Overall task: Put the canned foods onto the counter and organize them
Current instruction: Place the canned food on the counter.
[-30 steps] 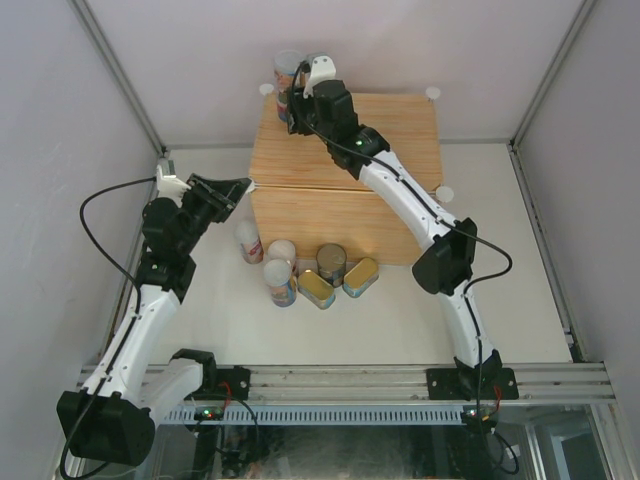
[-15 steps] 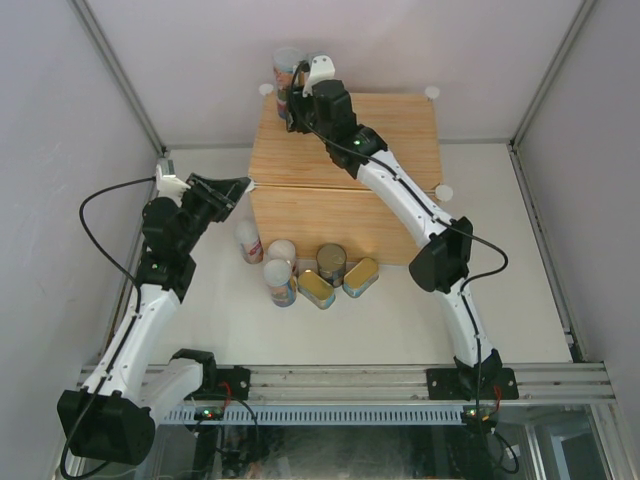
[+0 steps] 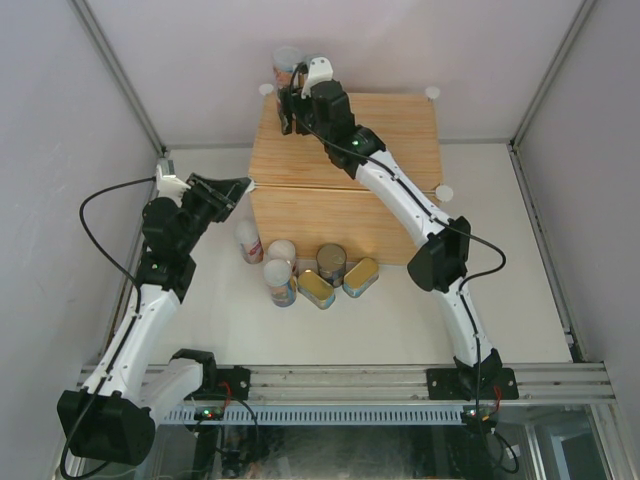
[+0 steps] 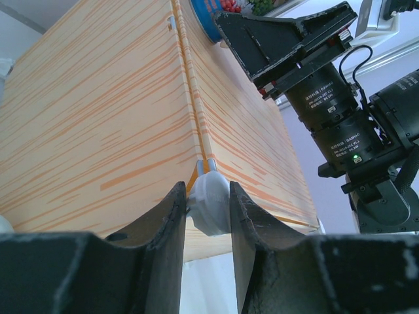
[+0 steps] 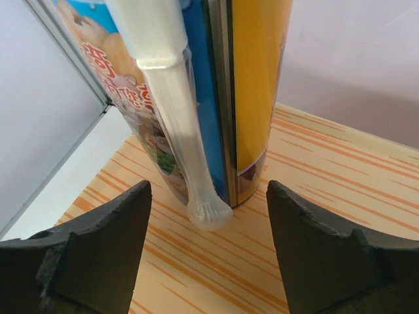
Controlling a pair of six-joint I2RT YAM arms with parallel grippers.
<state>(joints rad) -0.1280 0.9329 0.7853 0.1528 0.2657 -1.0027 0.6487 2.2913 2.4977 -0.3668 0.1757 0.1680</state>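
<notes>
A: White-walled cell, white bench [image 3: 520, 260], wood cabinet [image 3: 400, 125] at the back middle. Progress?
B: One of seven up. A white-lid can [image 3: 288, 62] stands upright on the cabinet's top, at the far-left corner.
A: Held?
B: No. The right claw [image 5: 208, 190] is open, one jaw on each side of that can with a gap both sides. The can sits on its own base on the wood.
A: The rest?
B: Six on the bench, bunched just in front of the cabinet, toward its left half. Three white-lid cans [image 3: 281, 278], one dark can [image 3: 331, 262] with a metal top, two gold tins [image 3: 318, 290] lying flat on the side away from the cabinet.
A: And the left claw [image 4: 206, 191]?
B: Closed on the white connector [image 4: 211, 199] at the cabinet's near-left top corner. No can in it. Maybe bracing the cabinet, my guess.
A: So what stage?
B: Early. First placement looks done, six to go. Most of the cabinet's top is bare wood, so room's no issue.
A: Organizing?
B: Can't judge with one can up. Starting in a corner hints at rows, but that's a guess.
A: Risks?
B: The bench cans touch or nearly touch, so picking one may nudge a neighbour. The tins are flat and low, likely the harder grab.
</notes>
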